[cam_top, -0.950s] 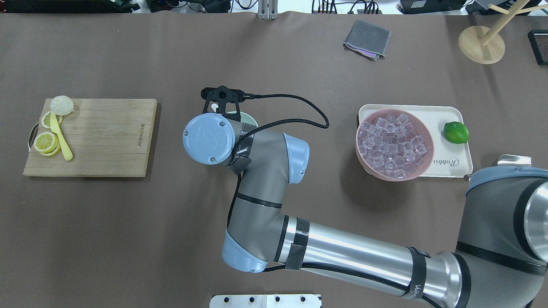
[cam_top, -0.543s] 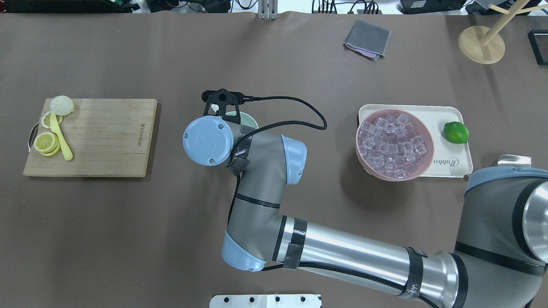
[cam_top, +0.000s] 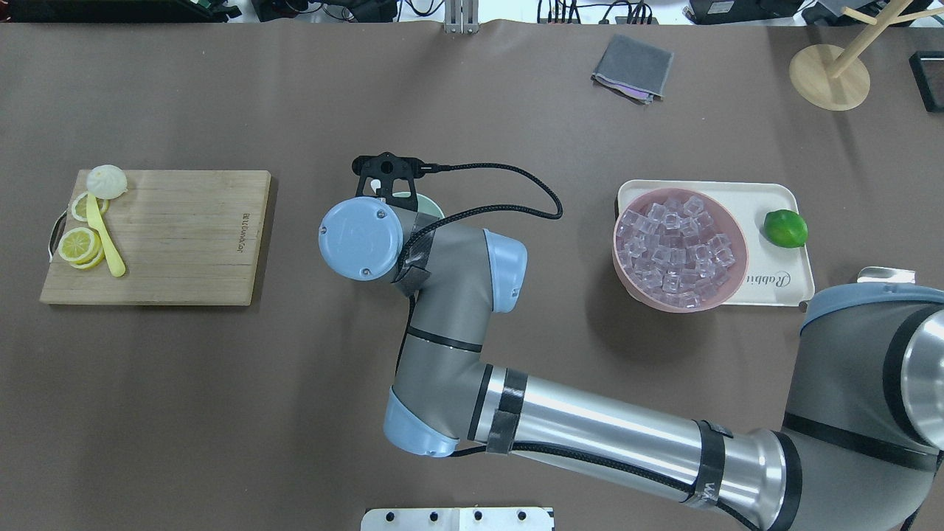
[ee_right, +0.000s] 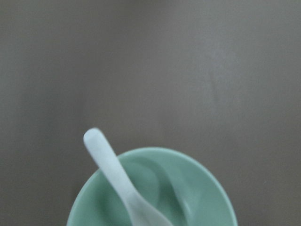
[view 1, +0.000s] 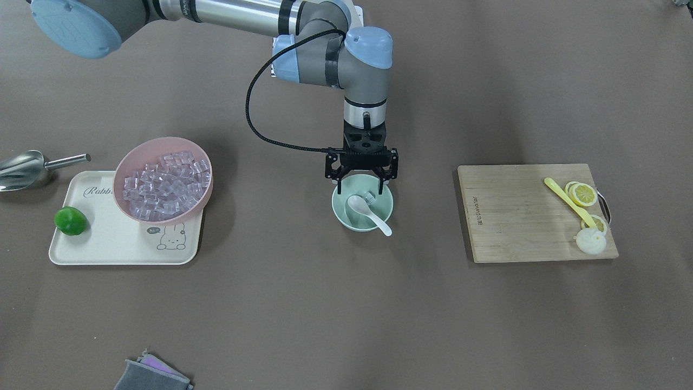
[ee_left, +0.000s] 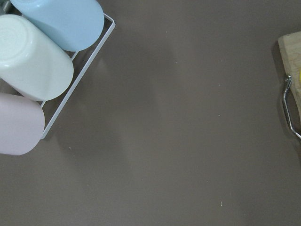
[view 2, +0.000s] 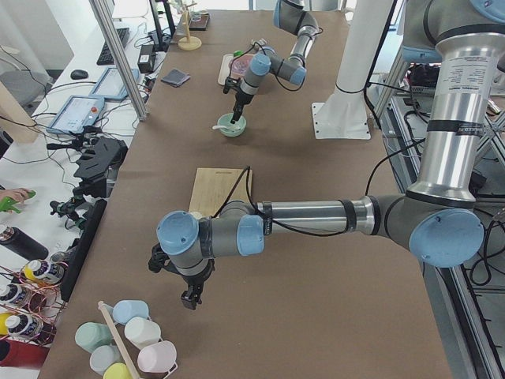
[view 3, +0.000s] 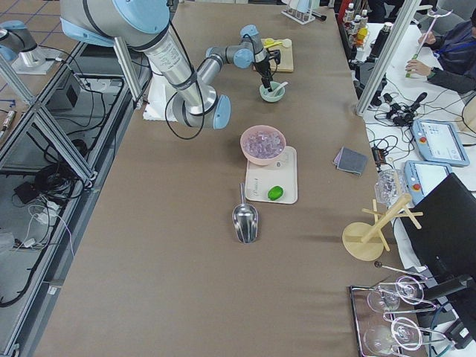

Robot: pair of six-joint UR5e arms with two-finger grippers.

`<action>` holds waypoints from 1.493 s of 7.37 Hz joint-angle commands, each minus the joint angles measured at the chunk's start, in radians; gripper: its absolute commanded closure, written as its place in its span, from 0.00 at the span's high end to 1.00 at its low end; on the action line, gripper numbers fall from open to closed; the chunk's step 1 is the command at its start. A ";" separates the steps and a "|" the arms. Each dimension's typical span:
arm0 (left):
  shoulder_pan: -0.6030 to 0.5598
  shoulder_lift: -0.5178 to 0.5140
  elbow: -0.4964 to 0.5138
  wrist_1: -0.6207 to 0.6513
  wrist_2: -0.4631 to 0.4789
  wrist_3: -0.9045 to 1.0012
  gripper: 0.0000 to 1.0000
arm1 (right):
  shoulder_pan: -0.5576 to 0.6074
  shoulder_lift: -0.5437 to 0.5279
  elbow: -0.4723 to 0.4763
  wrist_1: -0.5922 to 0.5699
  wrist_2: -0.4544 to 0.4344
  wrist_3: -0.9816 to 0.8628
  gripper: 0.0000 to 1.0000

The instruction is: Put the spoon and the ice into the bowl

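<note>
The mint-green bowl (view 1: 346, 216) stands mid-table. The white spoon (view 1: 361, 208) lies in it, its handle over the rim toward the camera. A clear ice cube (view 1: 370, 196) lies in the bowl beside the spoon. My right gripper (view 1: 361, 184) hangs just above the bowl's far rim, open and empty, fingers (view 1: 384, 184) spread. The right wrist view shows the bowl (ee_right: 202, 179) and the spoon handle (ee_right: 110, 165). Overhead, the wrist hides all but the bowl's rim (cam_top: 431, 206). My left gripper (view 2: 189, 298) shows only in the exterior left view; I cannot tell whether it is open.
A pink bowl (view 1: 122, 168) full of ice cubes and a lime (view 1: 70, 220) sit on a cream tray (view 1: 108, 249). A metal scoop (view 1: 21, 169) lies beside it. A cutting board (view 1: 514, 216) holds lemon slices and a yellow utensil (view 1: 568, 201). Cups (ee_left: 42, 61) lie near my left wrist.
My right wrist has shifted very slightly over the bowl. Nothing else has moved.
</note>
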 commanded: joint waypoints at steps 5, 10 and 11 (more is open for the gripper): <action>-0.004 0.052 -0.062 0.003 -0.001 -0.466 0.99 | 0.416 -0.454 0.421 -0.005 0.467 -0.460 1.00; -0.003 0.084 -0.129 -0.007 0.004 -0.460 0.99 | 0.763 -0.955 0.617 0.000 0.618 -1.059 1.00; -0.003 0.104 -0.151 -0.029 -0.002 -0.460 0.99 | 0.814 -1.078 0.677 0.000 0.638 -1.178 1.00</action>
